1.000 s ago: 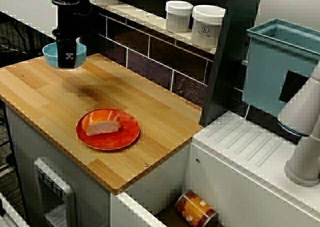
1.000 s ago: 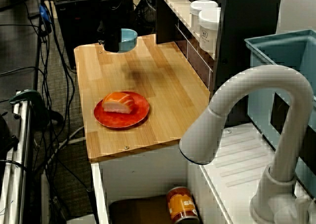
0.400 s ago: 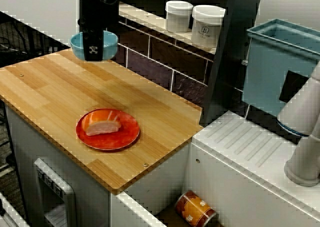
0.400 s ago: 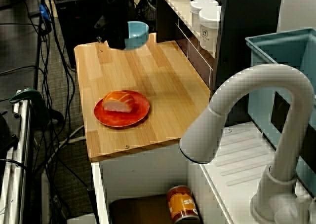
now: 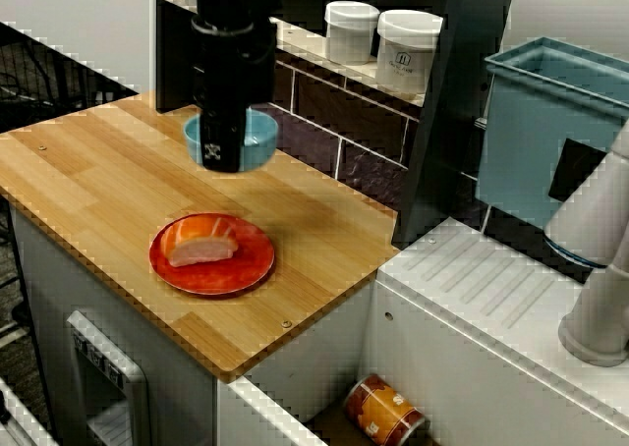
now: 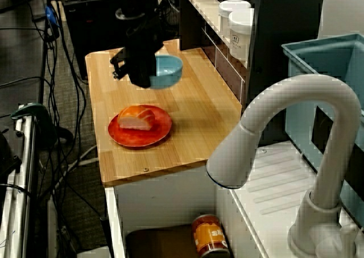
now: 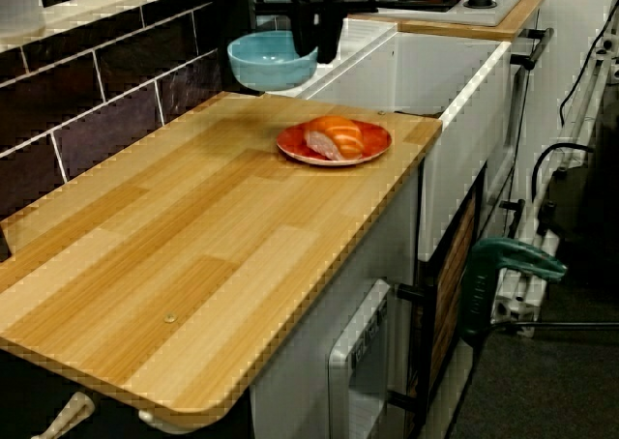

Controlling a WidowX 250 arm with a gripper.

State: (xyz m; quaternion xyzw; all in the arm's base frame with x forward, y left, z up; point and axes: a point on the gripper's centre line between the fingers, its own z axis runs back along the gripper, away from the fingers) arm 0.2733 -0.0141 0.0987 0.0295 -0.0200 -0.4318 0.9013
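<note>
Pincer (image 5: 222, 154) clamped on blue bowl (image 5: 258, 138) rim, held above counter (image 5: 88, 176), nr red plate (image 5: 252, 266) w/ sushi (image 5: 201, 247).

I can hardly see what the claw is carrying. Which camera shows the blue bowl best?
The low side view: the bowl shows almost whole, with the claw pinching its rim. In the high front view the claw covers much of it; in the view over the tap the claw hides its left side.

A red plate (image 5: 211, 259) sits on the wooden worktop (image 5: 88, 181), with a piece of salmon sushi (image 5: 201, 247) on it. White jars (image 5: 351, 31) stand on the ledge behind. A can (image 5: 383, 410) lies low beside the white tap (image 6: 296, 90).
</note>
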